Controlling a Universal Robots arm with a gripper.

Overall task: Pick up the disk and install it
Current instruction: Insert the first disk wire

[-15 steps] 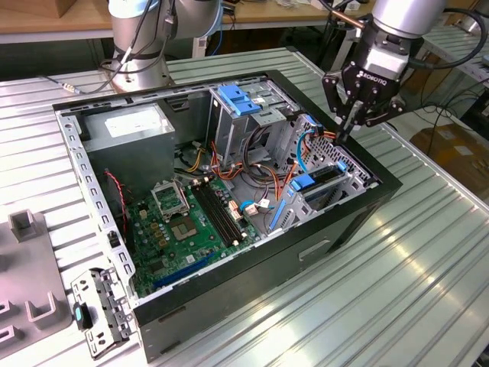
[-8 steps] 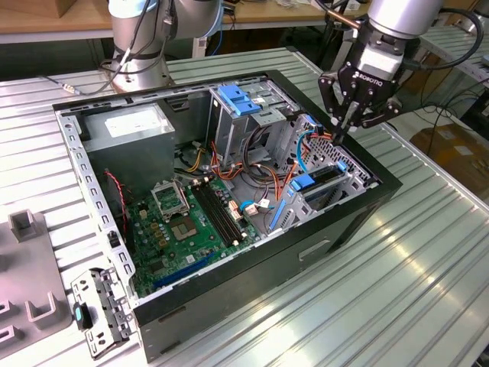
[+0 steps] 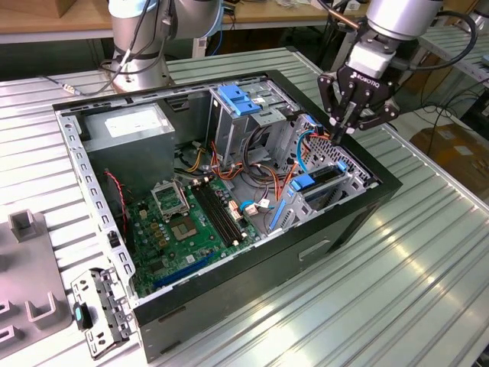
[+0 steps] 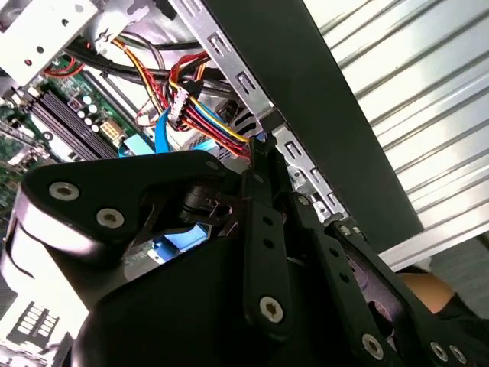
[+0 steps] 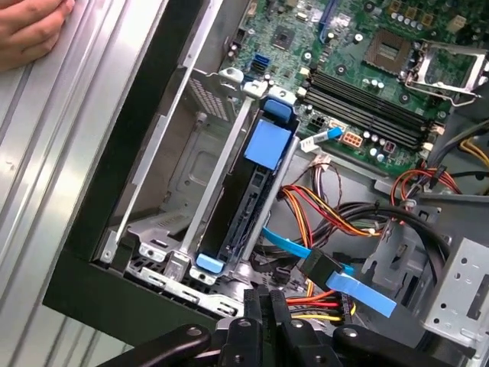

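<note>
Ribbed metal surface (image 3: pixel 428 290); benches and cabling in the background. An open black computer case (image 3: pixel 359 222) lies on its side on the surface, green motherboard (image 3: pixel 191 222) facing up, grey power supply (image 3: pixel 126 126) at the far corner. A loose metal bracket (image 3: pixel 99 310) sits on the surface just beside the case's near corner. The disk (image 3: pixel 306 183) stands on edge in a slot of the grey drive cage (image 3: pixel 336 195), at the end of the case toward the exterior view's right. In the first wrist view the disk (image 5: pixel 256 199) shows as a dark slab between the cage rails, with the blue tabs of its carrier at both ends. The gripper (image 3: pixel 340 131) hangs over the far end of that cage, above the disk and apart from it, its tips down among the cables. Fingers drawn together in both wrist views (image 5: pixel 267 306) (image 4: pixel 263 164); cannot tell whether a wire is pinched between them. A red, yellow and black wire bundle (image 5: pixel 336 218) and a flat blue cable (image 5: pixel 367 294) run just beside the fingertips. The arm comes in from the far side over the case wall, wrist pitched so the gripper points down and slightly toward the exterior view's left. A person's hand (image 5: pixel 30 30) rests on the surface outside the case.
</note>
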